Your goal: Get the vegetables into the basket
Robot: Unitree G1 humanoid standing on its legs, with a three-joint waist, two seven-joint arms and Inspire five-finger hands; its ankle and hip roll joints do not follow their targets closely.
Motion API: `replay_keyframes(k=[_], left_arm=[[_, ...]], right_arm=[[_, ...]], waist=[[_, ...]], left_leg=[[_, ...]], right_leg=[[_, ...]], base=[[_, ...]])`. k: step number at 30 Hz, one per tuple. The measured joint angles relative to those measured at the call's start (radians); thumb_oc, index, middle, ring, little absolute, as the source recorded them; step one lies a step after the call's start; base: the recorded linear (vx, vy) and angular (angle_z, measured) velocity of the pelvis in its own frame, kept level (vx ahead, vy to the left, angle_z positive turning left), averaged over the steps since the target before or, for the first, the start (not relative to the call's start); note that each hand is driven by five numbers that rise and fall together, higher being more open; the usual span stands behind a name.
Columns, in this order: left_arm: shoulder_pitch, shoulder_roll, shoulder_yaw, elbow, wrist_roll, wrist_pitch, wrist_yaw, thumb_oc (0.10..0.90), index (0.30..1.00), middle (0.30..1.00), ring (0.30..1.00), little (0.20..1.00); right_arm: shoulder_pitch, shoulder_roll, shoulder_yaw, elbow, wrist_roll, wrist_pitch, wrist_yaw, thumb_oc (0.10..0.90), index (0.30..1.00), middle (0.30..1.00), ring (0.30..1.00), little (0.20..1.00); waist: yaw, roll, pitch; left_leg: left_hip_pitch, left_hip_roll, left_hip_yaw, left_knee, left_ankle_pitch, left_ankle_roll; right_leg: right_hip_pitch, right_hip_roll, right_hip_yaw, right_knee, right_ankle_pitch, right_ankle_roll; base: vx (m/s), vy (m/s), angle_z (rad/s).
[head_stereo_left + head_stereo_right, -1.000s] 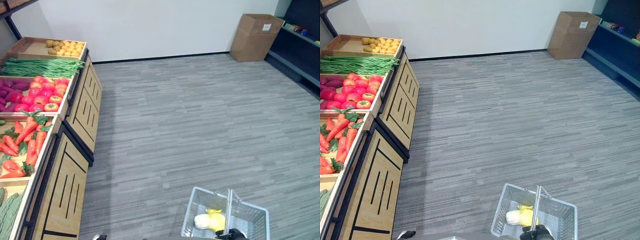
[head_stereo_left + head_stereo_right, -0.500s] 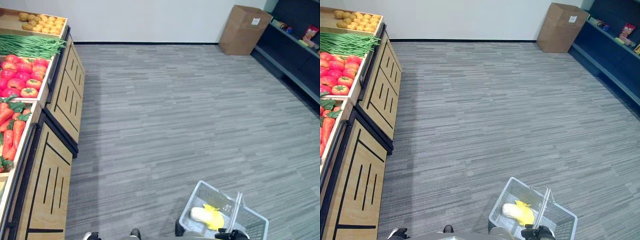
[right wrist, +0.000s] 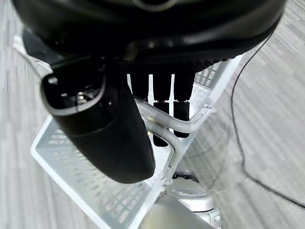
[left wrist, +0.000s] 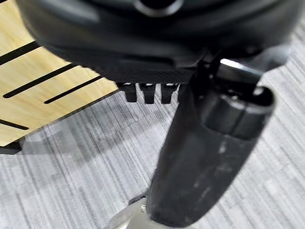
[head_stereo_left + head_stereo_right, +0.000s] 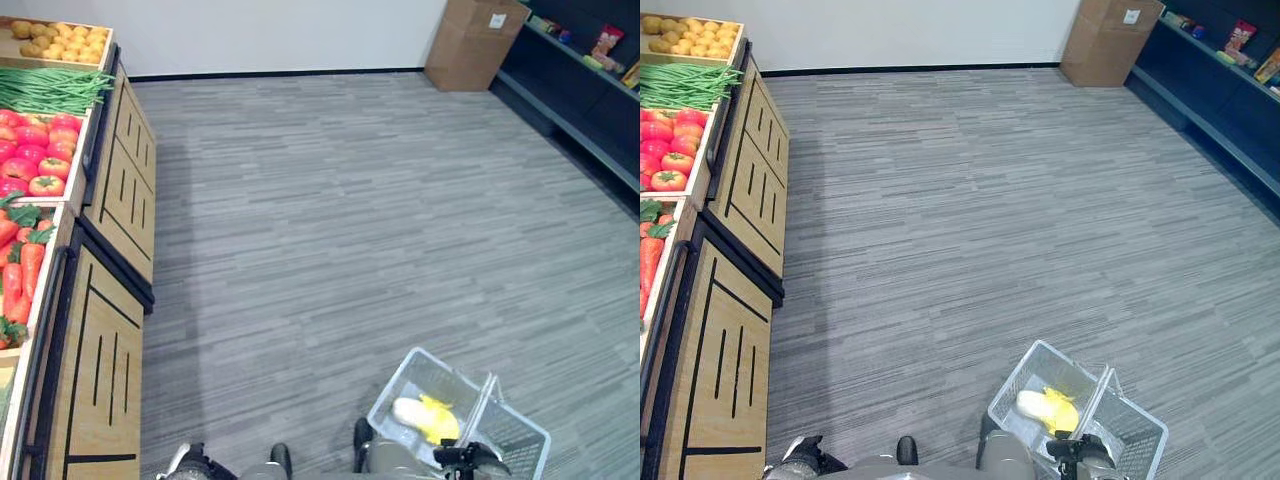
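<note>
Basket (image 5: pixel 1130 440) w/ cabbage (image 5: pixel 1045 408) | R robot hand (image 3: pixel 162 102) curled on handle (image 3: pixel 167 121) | L robot hand (image 4: pixel 147 93) hangs open, empty

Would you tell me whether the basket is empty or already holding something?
Not empty. The white plastic basket, carried by its handle in the right hand, holds one pale cabbage with yellow leaves; the rest of its bottom looks bare.
</note>
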Motion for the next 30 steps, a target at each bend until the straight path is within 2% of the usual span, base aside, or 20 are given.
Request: replay_keyframes(k=[3,4,6,7,8,9,11,12,13,16,17,18,19,20,24,26,27,30], left_arm=[[-0.003,-0.005,0.001,0.018,-0.001,-0.002,0.000,0.900,1.000,1.000,1.000,1.000],[-0.002,-0.004,0.002,0.027,-0.001,0.000,-0.001,0.900,1.000,1.000,1.000,1.000],[0.011,-0.004,0.003,0.049,0.000,0.002,-0.003,0.900,1.000,1.000,1.000,1.000],[0.033,0.004,0.007,0.055,0.001,0.002,-0.005,0.900,1.000,1.000,1.000,1.000],[0.047,0.006,0.015,0.063,0.001,0.005,-0.006,0.900,1.000,1.000,1.000,1.000],[0.052,-0.010,0.017,0.072,0.001,0.009,-0.006,0.900,1.000,1.000,1.000,1.000],[0.051,-0.044,0.021,0.070,0.002,0.012,-0.018,0.900,1.000,1.000,1.000,1.000],[0.048,-0.048,0.017,0.067,0.007,0.015,-0.017,0.900,1.000,1.000,1.000,1.000],[0.040,-0.049,0.009,0.069,0.008,0.017,-0.017,0.900,1.000,1.000,1.000,1.000],[-0.015,-0.043,-0.008,0.075,0.013,0.009,-0.018,0.900,1.000,1.000,1.000,1.000],[-0.027,-0.043,-0.007,0.068,0.013,0.002,-0.018,0.900,1.000,1.000,1.000,1.000],[-0.033,-0.044,-0.007,0.057,0.013,-0.002,-0.021,0.900,1.000,1.000,1.000,1.000],[-0.051,-0.044,-0.007,0.058,0.012,-0.009,-0.021,0.900,1.000,1.000,1.000,1.000],[-0.060,-0.043,-0.006,0.057,0.012,-0.009,-0.020,0.900,1.000,1.000,1.000,1.000],[-0.057,-0.047,-0.001,0.064,0.008,-0.004,-0.017,0.900,1.000,1.000,1.000,1.000],[-0.054,-0.050,0.002,0.062,-0.001,-0.003,-0.014,0.900,1.000,1.000,1.000,1.000],[-0.058,-0.043,0.004,0.061,-0.008,-0.005,-0.007,0.900,1.000,1.000,1.000,1.000],[-0.062,-0.038,0.013,0.059,-0.009,-0.006,0.001,0.900,1.000,1.000,1.000,1.000]], right_arm=[[-0.012,0.000,-0.016,-0.007,0.001,0.000,0.000,0.400,0.300,0.300,0.300,0.300],[-0.015,0.001,-0.016,-0.008,0.001,0.002,0.001,0.400,0.300,0.300,0.300,0.300],[-0.005,0.012,-0.017,0.005,0.002,0.004,0.003,0.400,0.300,0.300,0.300,0.300],[0.012,0.020,-0.020,0.002,0.002,-0.002,0.002,0.400,0.300,0.300,0.300,0.300],[0.024,0.023,-0.017,-0.001,0.001,-0.001,0.005,0.400,0.300,0.300,0.300,0.300],[0.037,0.014,-0.018,-0.001,0.001,0.000,0.007,0.400,0.300,0.300,0.300,0.300],[0.037,-0.012,-0.003,0.005,-0.009,0.006,0.014,0.400,0.300,0.300,0.300,0.300],[0.036,-0.022,0.012,0.005,-0.009,0.006,0.018,0.400,0.300,0.300,0.300,0.300],[0.038,-0.027,0.016,0.001,-0.009,0.004,0.019,0.400,0.300,0.300,0.300,0.300],[0.038,-0.044,-0.014,0.003,-0.009,0.005,0.021,0.400,0.300,0.300,0.300,0.300],[0.039,-0.047,-0.016,0.009,-0.008,0.006,0.021,0.400,0.300,0.300,0.300,0.300],[0.033,-0.052,-0.015,0.012,-0.008,0.006,0.022,0.400,0.300,0.300,0.300,0.300],[0.028,-0.053,-0.016,0.012,-0.007,0.011,0.025,0.400,0.300,0.300,0.300,0.300],[0.028,-0.052,-0.015,0.009,-0.007,0.011,0.025,0.400,0.300,0.300,0.300,0.300],[0.023,-0.052,0.003,0.006,-0.008,0.004,0.027,0.400,0.300,0.300,0.300,0.300],[0.031,-0.052,0.006,0.002,-0.009,0.005,0.027,0.400,0.300,0.300,0.300,0.300],[0.034,-0.049,0.011,0.016,-0.008,0.006,0.027,0.400,0.300,0.300,0.300,0.300],[0.043,-0.055,0.037,0.023,-0.008,0.005,0.028,0.400,0.300,0.300,0.300,0.300]], waist=[[-0.030,0.004,0.019],[-0.038,0.010,0.032],[-0.046,-0.007,0.039],[-0.055,-0.030,0.040],[-0.059,-0.042,0.032],[-0.064,-0.032,0.029],[-0.070,0.022,0.009],[-0.084,0.047,0.003],[-0.103,0.059,0.001],[-0.146,0.091,0.011],[-0.153,0.098,0.006],[-0.151,0.111,0.008],[-0.155,0.113,0.009],[-0.157,0.113,0.008],[-0.147,0.109,0.002],[-0.140,0.104,0.004],[-0.133,0.088,0.002],[-0.118,0.072,0.002]], left_leg=[[-0.013,-0.005,-0.050,0.002,0.006,0.018],[-0.012,0.001,-0.070,0.004,0.002,0.011],[0.010,0.005,-0.100,0.001,-0.008,-0.008],[0.042,0.001,-0.117,-0.005,-0.030,-0.041],[0.055,-0.001,-0.130,-0.005,-0.041,-0.057],[0.070,0.018,-0.165,-0.004,-0.067,-0.083],[0.071,0.075,-0.253,0.022,-0.089,-0.107],[0.077,0.107,-0.270,0.029,-0.093,-0.121],[0.074,0.122,-0.303,0.033,-0.097,-0.129],[0.042,0.151,-0.381,0.045,-0.091,-0.140],[0.038,0.151,-0.394,0.031,-0.078,-0.153],[0.032,0.169,-0.402,0.031,-0.073,-0.155],[0.015,0.169,-0.421,0.051,-0.071,-0.158],[-0.002,0.168,-0.428,0.072,-0.072,-0.160],[-0.026,0.182,-0.425,0.122,-0.049,-0.235],[-0.060,0.177,-0.426,0.206,-0.050,-0.251],[-0.097,0.165,-0.418,0.306,-0.058,-0.280],[-0.152,0.163,-0.369,0.488,-0.053,-0.283]], right_leg=[[-0.014,0.010,0.041,-0.100,0.012,0.008],[-0.012,0.015,0.043,-0.163,0.031,0.004],[0.004,0.025,0.046,-0.230,0.057,-0.002],[0.024,0.023,0.029,-0.266,0.036,0.006],[0.037,0.027,0.010,-0.278,0.032,-0.017],[0.052,0.042,-0.005,-0.264,0.051,-0.024],[0.080,0.109,-0.017,-0.259,0.053,-0.043],[0.092,0.134,-0.019,-0.241,0.038,-0.102],[0.087,0.150,-0.013,-0.214,0.014,-0.115],[0.059,0.154,-0.070,-0.131,-0.051,-0.134],[0.051,0.153,-0.087,-0.119,-0.062,-0.150],[0.045,0.160,-0.094,-0.101,-0.080,-0.147],[0.033,0.161,-0.111,-0.074,-0.108,-0.153],[0.032,0.159,-0.120,-0.072,-0.117,-0.151],[0.041,0.180,-0.137,-0.077,-0.139,-0.190],[0.071,0.188,-0.143,-0.109,-0.147,-0.185],[0.095,0.189,-0.148,-0.136,-0.131,-0.198],[0.156,0.205,-0.149,-0.171,-0.147,-0.219]], base=[[0.24,-0.012,0.46],[0.29,0.020,0.53],[0.27,0.022,0.51],[0.25,0.007,0.40],[0.27,0.008,0.48],[0.29,0.010,0.44],[0.37,-0.034,0.34],[0.39,-0.115,0.32],[0.40,-0.184,0.48],[0.29,-0.128,0.64],[0.27,-0.151,0.65],[0.27,-0.164,0.45],[0.32,-0.171,0.39],[0.29,-0.162,0.42],[0.29,-0.171,0.10],[0.25,-0.140,0.13],[0.18,-0.123,0.14],[0.26,-0.143,-0.02]])
